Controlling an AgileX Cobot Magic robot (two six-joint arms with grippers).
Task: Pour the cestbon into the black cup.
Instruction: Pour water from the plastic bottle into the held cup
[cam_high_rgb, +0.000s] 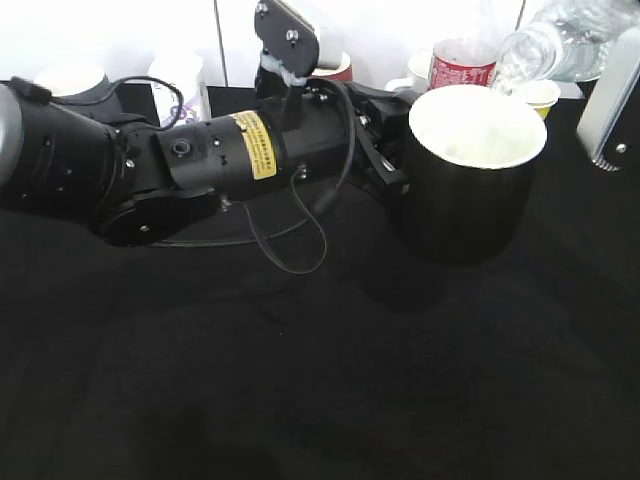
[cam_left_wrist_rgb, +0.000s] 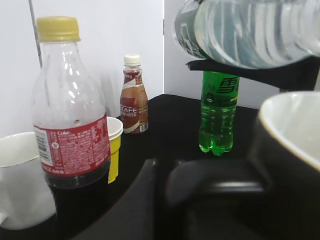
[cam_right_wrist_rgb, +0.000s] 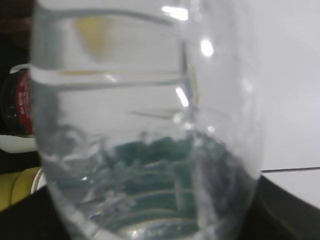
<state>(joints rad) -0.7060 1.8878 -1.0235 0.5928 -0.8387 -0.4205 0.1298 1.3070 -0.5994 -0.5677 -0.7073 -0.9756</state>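
The black cup (cam_high_rgb: 470, 190), white inside, is right of centre in the exterior view. My left gripper (cam_high_rgb: 388, 165) is shut on its handle. The left wrist view shows the cup (cam_left_wrist_rgb: 292, 165) at the right and its handle (cam_left_wrist_rgb: 215, 182) between my left gripper's fingers (cam_left_wrist_rgb: 200, 205). The cestbon (cam_high_rgb: 555, 45) is tilted at the top right, its neck pointing down-left above the cup's far rim. My right gripper (cam_high_rgb: 608, 110) is shut on it. The bottle (cam_right_wrist_rgb: 145, 125) fills the right wrist view, its green label showing through. It also crosses the top of the left wrist view (cam_left_wrist_rgb: 250, 30).
Behind the cup stand a cola bottle (cam_left_wrist_rgb: 70, 115), a small brown-drink bottle (cam_left_wrist_rgb: 134, 97), a green soda bottle (cam_left_wrist_rgb: 218, 112), a yellow-and-white cup (cam_left_wrist_rgb: 114, 145) and a white mug (cam_left_wrist_rgb: 20, 175). A grey mug (cam_high_rgb: 75, 85) and a brick-red mug (cam_high_rgb: 340, 65) stand at the back.
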